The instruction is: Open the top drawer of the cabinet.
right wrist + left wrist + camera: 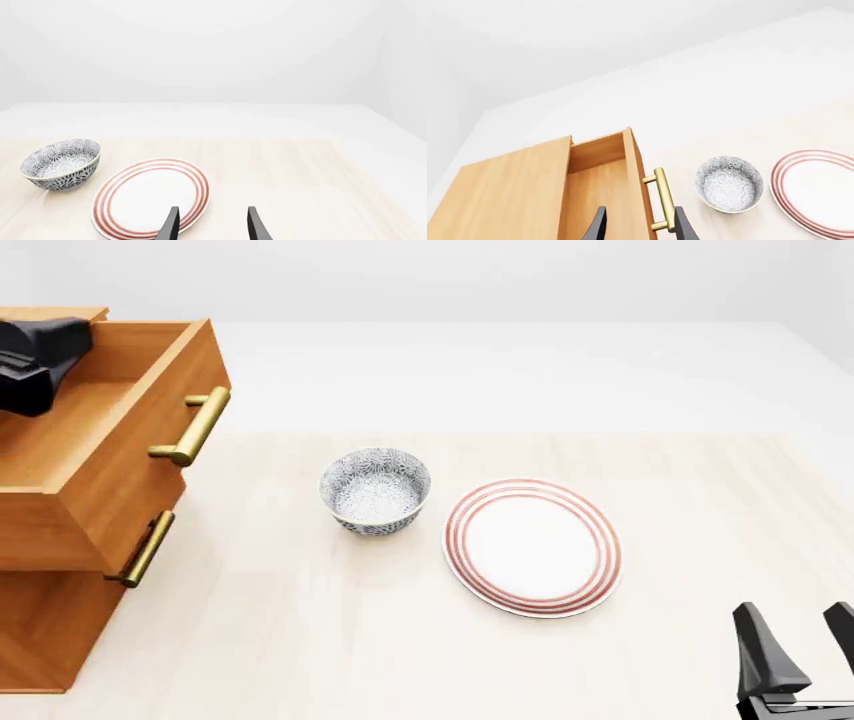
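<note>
The top drawer (94, 455) is being seen pulled well out of the cabinet (47, 640), so its plain wood inside is showing and its front is sticking out past the drawer under it. The brass handle (191, 426) is being left bare, with nothing clamped on it. The left gripper (637, 227) is being held with its fingers apart, hanging over the drawer front, one finger over the inside of the drawer and one finger on the handle side; the wrist view is not showing whether the wood is being touched. The right gripper (801, 650) is also being held with its fingers apart, far from the cabinet, near the plate (534, 545), with nothing in it. The bowl (375, 491) is being seen beside the plate, between it and the cabinet. The job is being judged as nearly done. A few things could be going wrong from here. If the left gripper is being lowered or swung, the drawer front could be bumped and the drawer pushed back in. If the drawer is being pulled much more, it could be tipped or drawn right out of the cabinet. The bowl, near the drawer front, could be knocked.
</note>
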### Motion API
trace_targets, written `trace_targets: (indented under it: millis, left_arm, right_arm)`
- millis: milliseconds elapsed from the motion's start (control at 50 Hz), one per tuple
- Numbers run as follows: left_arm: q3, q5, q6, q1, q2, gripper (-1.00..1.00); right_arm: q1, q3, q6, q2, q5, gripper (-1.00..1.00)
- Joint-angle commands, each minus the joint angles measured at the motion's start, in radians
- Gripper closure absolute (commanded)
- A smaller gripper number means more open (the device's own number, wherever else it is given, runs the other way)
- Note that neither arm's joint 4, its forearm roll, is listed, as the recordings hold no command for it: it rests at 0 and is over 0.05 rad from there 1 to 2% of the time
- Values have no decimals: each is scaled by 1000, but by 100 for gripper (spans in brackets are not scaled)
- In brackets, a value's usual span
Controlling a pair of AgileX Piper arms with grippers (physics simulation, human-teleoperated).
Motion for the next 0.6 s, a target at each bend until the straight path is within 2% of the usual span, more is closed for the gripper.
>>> trace_targets:
  millis: [20,120,140,180,520,600]
  left_arm:
    - [-91,111,-64,13,65,-100]
    - [-116,159,-99,28,87,-100]
    - [-133,160,-156,-7,92,-100]
    - [-134,173,-135,6,95,-100]
    - [-153,243,-198,-16,153,-100]
    - [-159,263,-186,-5,166,-100]
  right_arm:
    - [0,0,0,0,0,-100]
    - [0,0,0,0,0,-100]
    - [0,0,0,0,0,-100]
    - [0,0,0,0,0,-100]
    - [0,0,0,0,0,-100]
    - [0,0,0,0,0,-100]
